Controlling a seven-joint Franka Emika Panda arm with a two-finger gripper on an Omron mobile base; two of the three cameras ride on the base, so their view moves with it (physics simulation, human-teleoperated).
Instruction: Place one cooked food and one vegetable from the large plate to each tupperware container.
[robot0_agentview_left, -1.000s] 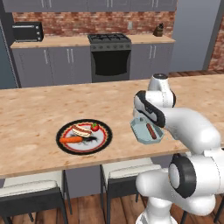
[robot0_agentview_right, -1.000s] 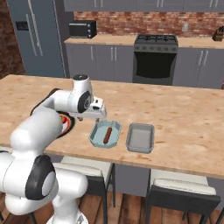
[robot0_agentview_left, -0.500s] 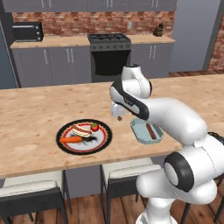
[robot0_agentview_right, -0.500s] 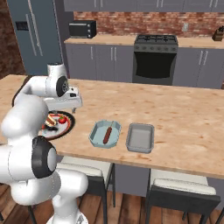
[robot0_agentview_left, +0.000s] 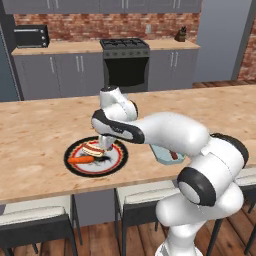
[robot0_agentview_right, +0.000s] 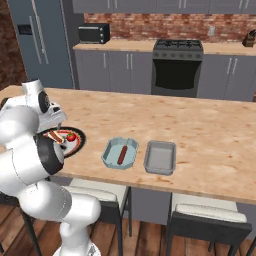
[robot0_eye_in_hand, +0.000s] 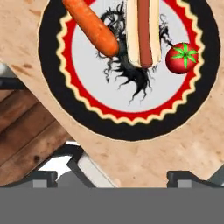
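The gripper (robot0_agentview_left: 106, 145) hangs over the large plate (robot0_agentview_left: 80, 168), which lies on the wooden counter (robot0_agentview_left: 40, 135) near its front edge, and its jaws stand wide apart with nothing between them. In the hand view the two dark fingertips (robot0_eye_in_hand: 43, 178) sit far from each other at the bottom, over the counter edge just beside the black rim of the plate. On the plate lie three foods: a carrot (robot0_eye_in_hand: 91, 27), a hot dog in a bun (robot0_eye_in_hand: 143, 30) just beside it, and a small tomato (robot0_eye_in_hand: 181, 58) on the red ring, near the bun. To the right of the plate, well apart from it, two tupperware containers lie side by side on the counter. The nearer container (robot0_agentview_right: 120, 153) holds one sausage (robot0_agentview_right: 122, 154), which lies along its middle. The second container (robot0_agentview_right: 160, 157) is just beside the first one, and no food is visible inside it. Behind the counter are a stove (robot0_agentview_right: 177, 67) and a microwave (robot0_agentview_right: 94, 33).
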